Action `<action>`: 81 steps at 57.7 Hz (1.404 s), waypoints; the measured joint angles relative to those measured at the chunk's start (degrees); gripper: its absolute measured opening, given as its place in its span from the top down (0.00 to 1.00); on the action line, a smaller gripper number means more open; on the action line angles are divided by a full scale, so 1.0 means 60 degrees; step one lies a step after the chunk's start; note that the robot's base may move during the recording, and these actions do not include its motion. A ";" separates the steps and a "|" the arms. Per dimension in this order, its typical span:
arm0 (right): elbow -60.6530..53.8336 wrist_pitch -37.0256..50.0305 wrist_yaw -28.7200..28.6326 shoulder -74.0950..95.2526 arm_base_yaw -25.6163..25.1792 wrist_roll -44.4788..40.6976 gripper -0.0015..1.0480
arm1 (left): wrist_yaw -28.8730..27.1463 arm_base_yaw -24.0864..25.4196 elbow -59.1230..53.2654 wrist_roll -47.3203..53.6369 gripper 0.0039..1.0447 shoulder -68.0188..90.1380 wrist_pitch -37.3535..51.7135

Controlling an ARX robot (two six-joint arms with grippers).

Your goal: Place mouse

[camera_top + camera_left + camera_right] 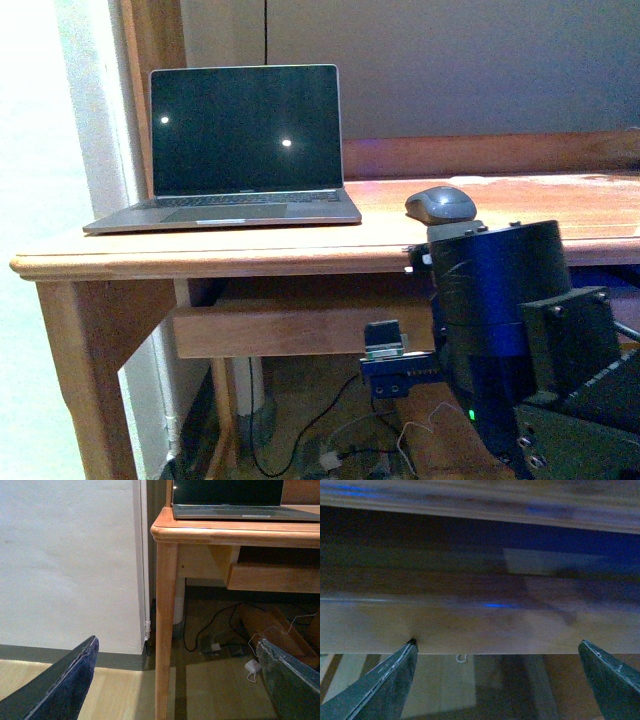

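Both claws spread, empty, mouse [440, 204] near desk [250, 255] front edge, beside laptop [235, 150]

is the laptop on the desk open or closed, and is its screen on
Open: the laptop has its lid raised upright behind the keyboard. The screen looks off, dark with only two small bright spots that look like reflections.

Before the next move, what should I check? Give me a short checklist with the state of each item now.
1. Mouse rests on the desk, right of the laptop: ok.
2. Mouse free of both hands: ok.
3. Left hand open, empty: ok.
4. Right hand open, empty, facing the desk's front board: ok.
5. Right hand above the desk top: not ok.
6. Clearance between right arm and desk edge: cannot tell.
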 joint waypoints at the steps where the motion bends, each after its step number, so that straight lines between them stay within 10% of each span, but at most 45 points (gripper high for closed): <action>1: 0.0036 -0.0022 0.0000 0.0033 0.0011 0.0000 0.07 | 0.0000 0.0000 0.0004 0.0000 0.07 0.0000 0.0000; 32: -0.3366 -0.0484 -0.0940 -0.4568 -0.0969 0.1858 0.07 | 0.0000 0.0000 0.0000 0.0000 0.07 -0.0004 0.0000; 50: -0.7380 -0.3763 -0.1282 -1.1610 -0.2153 0.2677 0.07 | 0.0000 0.0000 0.0004 0.0000 0.07 -0.0004 0.0000; 60: -0.8178 -0.6932 -0.0135 -1.5905 -0.1665 0.2714 0.07 | -0.0004 0.0000 0.0004 0.0000 0.07 -0.0004 0.0000; 71: -0.8881 -0.7023 0.0911 -1.7547 -0.0882 0.2736 0.07 | 0.0000 0.0000 0.0004 0.0000 0.07 -0.0004 0.0000; 81: -0.9577 -0.6397 -0.3712 -1.8914 -0.2448 0.0484 0.35 | 0.0007 0.0000 0.0004 -0.0004 0.07 -0.0007 0.0000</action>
